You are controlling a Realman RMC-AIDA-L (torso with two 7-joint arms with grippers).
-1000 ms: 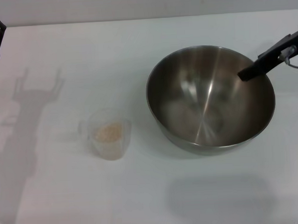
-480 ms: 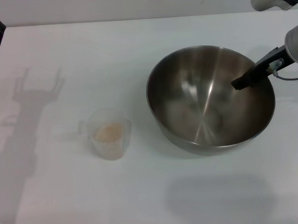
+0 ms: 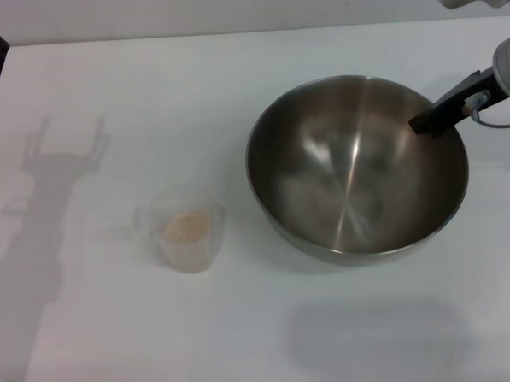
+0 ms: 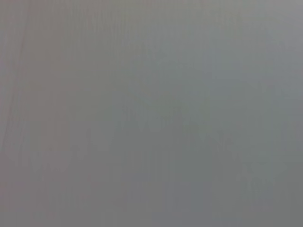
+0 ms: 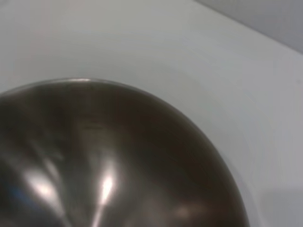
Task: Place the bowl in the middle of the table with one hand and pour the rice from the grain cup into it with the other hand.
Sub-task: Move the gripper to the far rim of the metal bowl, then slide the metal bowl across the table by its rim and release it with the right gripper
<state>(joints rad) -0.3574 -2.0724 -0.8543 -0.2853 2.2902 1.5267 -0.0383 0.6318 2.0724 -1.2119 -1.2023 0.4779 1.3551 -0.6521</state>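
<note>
A plain grey wall [image 3: 228,8] runs as a narrow strip along the far edge of the white table [image 3: 232,72] in the head view. The right wrist view shows it as a grey wedge [image 5: 270,19] in one corner. Two shadows lie on the table. The larger shadow [image 3: 41,194] is on the left side, a faint grey upright shape with thin branches forking near its far end, widening toward the near edge. The second shadow [image 3: 374,334] is a soft, blurred, roughly rectangular patch near the front right. The left wrist view shows only a flat, even grey surface [image 4: 151,113] with no detail to tell what it is.
</note>
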